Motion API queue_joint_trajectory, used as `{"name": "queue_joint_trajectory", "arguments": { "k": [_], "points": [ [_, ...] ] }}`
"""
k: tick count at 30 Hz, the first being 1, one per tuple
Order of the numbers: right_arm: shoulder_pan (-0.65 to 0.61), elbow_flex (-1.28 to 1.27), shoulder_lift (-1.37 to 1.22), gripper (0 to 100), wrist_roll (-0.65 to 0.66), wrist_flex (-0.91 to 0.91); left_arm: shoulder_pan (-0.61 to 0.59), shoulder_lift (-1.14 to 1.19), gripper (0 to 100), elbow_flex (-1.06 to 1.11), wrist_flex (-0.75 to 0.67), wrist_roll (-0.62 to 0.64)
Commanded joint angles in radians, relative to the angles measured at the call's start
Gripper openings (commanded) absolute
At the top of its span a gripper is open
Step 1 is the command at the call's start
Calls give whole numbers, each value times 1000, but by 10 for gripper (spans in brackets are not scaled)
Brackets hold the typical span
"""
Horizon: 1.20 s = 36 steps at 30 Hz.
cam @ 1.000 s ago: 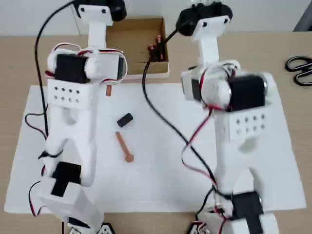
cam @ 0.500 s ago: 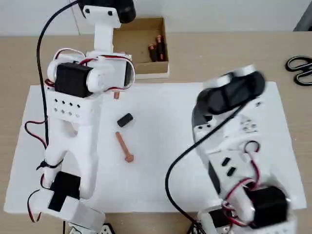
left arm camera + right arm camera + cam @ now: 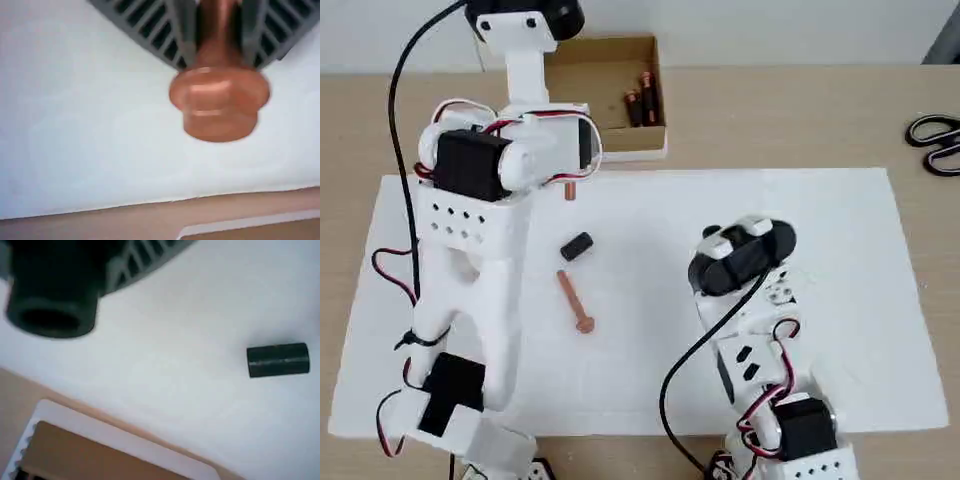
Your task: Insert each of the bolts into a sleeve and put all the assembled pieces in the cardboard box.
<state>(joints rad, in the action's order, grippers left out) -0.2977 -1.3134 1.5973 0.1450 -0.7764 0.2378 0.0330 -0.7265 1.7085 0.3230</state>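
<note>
Left pincer [image 3: 218,47] clamps copper-coloured metal bolt [image 3: 219,102] above far white paper sheet [image 3: 75,125]; right pincer [image 3: 75,277] grips black cylindrical sleeve [image 3: 50,302].

Bright, even light from above; soft, faint shadows on the white mat [image 3: 840,220]

I see one copper bolt [image 3: 219,102] held by its shank, head free, above the far edge of the white sheet [image 3: 820,220]. A second bolt [image 3: 575,300] lies flat on the sheet with its head toward the arm bases. A loose black sleeve [image 3: 577,246] lies on its side just beyond its tip. Another, the held sleeve [image 3: 50,305], is up off the sheet with its open end showing. The open cardboard box [image 3: 590,90] beyond the sheet has two assembled pieces [image 3: 638,100] along its right wall.
</note>
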Motion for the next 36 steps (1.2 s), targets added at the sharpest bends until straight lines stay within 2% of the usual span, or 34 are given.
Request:
{"name": "queue_joint_trajectory", "arguments": {
  "k": [1,5,11,13,15,18,26,31,36],
  "points": [
    [-4,-37,71,4,3,36,68,-146,5,-127,38,6],
    [-5,-107,139,4,2,39,77,-262,5,-53,46,8],
    [-5,-216,220,4,-3,105,80,-480,5,272,37,37],
    [-5,-233,214,4,-52,116,78,-534,5,397,-5,37],
    [-5,-252,214,5,-124,136,78,-583,5,526,-87,37],
    [-4,-278,216,5,-204,179,80,-654,5,759,-302,37],
    [-7,-328,216,5,-230,254,104,-787,5,1299,-813,38],
    [-77,-330,216,5,-227,254,169,-825,6,1472,-1031,38],
    [-127,-331,216,5,-229,248,224,-829,6,1509,-1131,41]
  ]
}}
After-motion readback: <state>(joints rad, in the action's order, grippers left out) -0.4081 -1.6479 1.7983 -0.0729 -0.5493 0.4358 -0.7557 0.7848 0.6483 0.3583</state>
